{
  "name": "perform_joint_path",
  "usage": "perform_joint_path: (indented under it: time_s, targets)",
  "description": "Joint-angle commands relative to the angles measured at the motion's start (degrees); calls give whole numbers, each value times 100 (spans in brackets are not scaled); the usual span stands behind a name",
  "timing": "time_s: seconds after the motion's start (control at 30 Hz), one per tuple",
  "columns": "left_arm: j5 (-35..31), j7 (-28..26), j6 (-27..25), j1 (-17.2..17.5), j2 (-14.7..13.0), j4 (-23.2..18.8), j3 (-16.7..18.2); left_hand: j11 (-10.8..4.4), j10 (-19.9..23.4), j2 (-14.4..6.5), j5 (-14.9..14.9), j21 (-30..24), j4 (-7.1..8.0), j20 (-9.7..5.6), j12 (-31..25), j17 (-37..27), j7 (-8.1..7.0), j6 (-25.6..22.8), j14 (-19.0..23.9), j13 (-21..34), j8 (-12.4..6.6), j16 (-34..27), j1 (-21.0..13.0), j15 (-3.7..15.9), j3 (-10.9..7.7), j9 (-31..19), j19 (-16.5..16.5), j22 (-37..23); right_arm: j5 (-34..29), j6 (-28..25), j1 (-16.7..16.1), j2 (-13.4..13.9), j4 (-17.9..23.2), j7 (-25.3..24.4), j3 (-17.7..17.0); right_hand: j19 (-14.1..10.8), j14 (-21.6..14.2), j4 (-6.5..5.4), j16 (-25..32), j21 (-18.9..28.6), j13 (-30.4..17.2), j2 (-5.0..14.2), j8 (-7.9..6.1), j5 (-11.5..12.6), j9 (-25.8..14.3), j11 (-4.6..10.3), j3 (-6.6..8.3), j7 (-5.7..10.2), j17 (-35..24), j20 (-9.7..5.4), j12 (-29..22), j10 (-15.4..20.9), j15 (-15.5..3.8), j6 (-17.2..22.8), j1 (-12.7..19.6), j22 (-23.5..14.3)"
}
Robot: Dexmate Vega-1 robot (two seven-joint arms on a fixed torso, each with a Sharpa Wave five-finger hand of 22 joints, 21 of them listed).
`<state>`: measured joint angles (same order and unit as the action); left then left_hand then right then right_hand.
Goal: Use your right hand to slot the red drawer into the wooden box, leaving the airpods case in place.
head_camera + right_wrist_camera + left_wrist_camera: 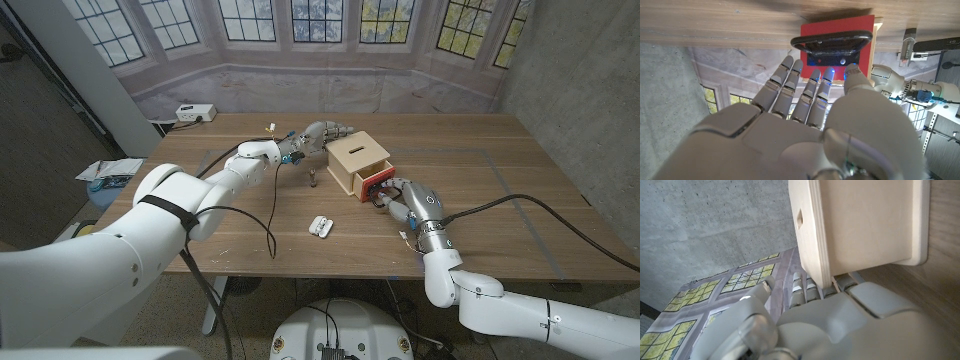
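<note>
Wooden table (520,190) is seen across the head view, with wide bare board at three o'clock of the work and a far edge well behind it. Near the middle stands the box (358,160), pale wood, slot on top. The left hand (322,133) is pressed against the box's far side at about ten o'clock of it, fingers laid on the panel; nothing is gripped by it, and it seems meant as a brace. The right hand (400,198) is set at five o'clock of the box, fingers partly closed and close together, on the drawer's handle. The red drawer is partly in the box opening, its face and black handle (832,42) protruding toward the right hand. The case (320,226), small and white, lies well apart at seven o'clock of the box. A skewed push is judged the main risk: the drawer could bind in its opening, or the box could be slid or turned should the brace slip. The case is unlikely to be struck unless the right arm is swung wide toward it on withdrawal.
</note>
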<state>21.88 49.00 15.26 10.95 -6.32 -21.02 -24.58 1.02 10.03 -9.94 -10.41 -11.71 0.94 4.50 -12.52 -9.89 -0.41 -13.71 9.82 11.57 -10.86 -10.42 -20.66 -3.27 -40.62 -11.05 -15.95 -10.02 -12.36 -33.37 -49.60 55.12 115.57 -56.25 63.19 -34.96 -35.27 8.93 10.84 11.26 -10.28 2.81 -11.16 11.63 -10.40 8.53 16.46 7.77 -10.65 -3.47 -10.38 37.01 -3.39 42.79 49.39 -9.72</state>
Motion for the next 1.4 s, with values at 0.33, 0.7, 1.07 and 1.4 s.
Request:
perform_joint_path:
  time_s: [0.33, 0.7, 1.07, 1.4]
  targets:
    - [67, 180, 140, 62, -38, -49, 43, -6, -6, -24, 0, 2, -18, 25, 14, -16, 14, -53, 39, 20, -20, -8, 22, -26, -31, -11, -34, -25, -201, 399, 296, -291, -453, 68, 126, -49, -27, -12, 28, 2, -8, -1, 7, -22, -3, 19, 53, -11, -20, -105, -23, 39, -656, 17, 74, -14]
    - [86, 240, 156, 80, -69, -70, 52, -13, -5, -22, 0, 1, -13, 22, 13, -16, 8, -56, 38, 20, -21, -6, 27, -24, -36, -11, -36, -25, -240, 521, 412, -393, -574, 90, 175, -47, -22, -11, 26, 0, -9, -2, 5, -23, -4, 36, 68, 1, -19, -109, -16, 24, -656, 27, 75, -14]
    - [147, 358, 206, 171, -107, -143, 88, -21, -11, -27, -1, 4, -14, 22, 16, -16, 14, -48, 34, 20, -17, -5, 26, -24, -39, -11, -30, -25, -275, 668, 520, -537, -748, 89, 212, -44, -22, -7, 31, -2, -9, -4, 10, -26, -5, 39, 80, 5, -23, -111, -14, 19, -650, 20, 82, -14]
    - [192, 388, 241, 211, -148, -193, 105, 2, -9, -26, 0, 4, -14, 22, 15, -16, 19, -61, 42, 20, -22, -8, 27, -25, -40, -12, -30, -25, -316, 832, 657, -653, -943, 127, 255, -40, -18, -13, 37, -4, -10, -8, 10, -31, -5, 35, 83, -5, -30, -112, -14, 19, -654, 24, 72, -14]
